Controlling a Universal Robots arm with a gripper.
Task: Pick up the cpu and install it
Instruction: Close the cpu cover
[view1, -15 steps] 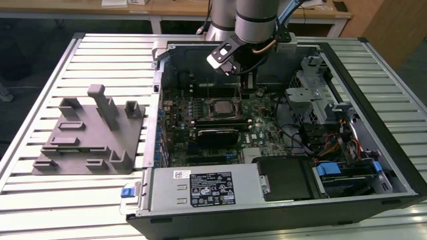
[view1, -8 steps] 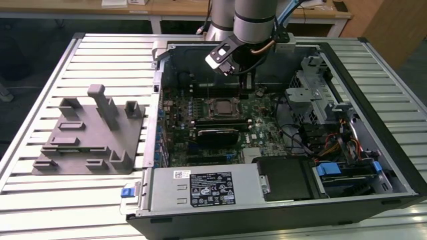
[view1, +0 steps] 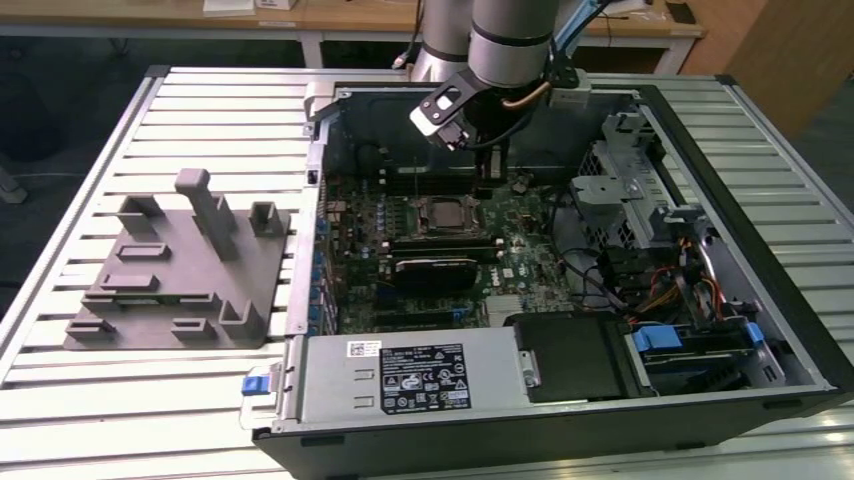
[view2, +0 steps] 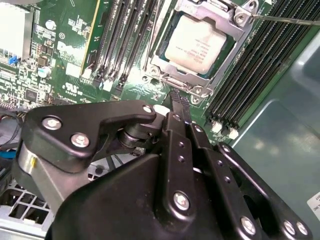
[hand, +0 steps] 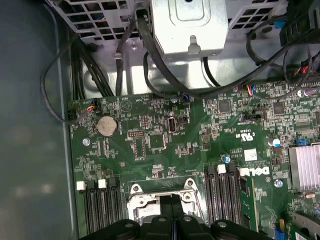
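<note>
The cpu (view2: 197, 42), a pale silver square, lies flat in its socket on the green motherboard (view2: 65, 70), with a metal frame around its edges. In the exterior view the socket (view1: 442, 213) sits mid-board inside the open computer case. My gripper (view2: 180, 102) hangs just above the board beside the socket, its black fingers pressed together with nothing between them. The first wrist view shows the gripper (hand: 172, 202) tips over the socket frame (hand: 162, 192). From outside, the gripper (view1: 461, 135) hovers over the far part of the case.
A grey plastic fixture (view1: 174, 270) stands on the slatted table at the exterior view's left. A silver box with a black label (view1: 400, 375) fills the case's near side. Memory slots (view2: 250, 70) flank the socket. Cables (hand: 125, 65) and a metal drive cage (view1: 627, 180) crowd the case.
</note>
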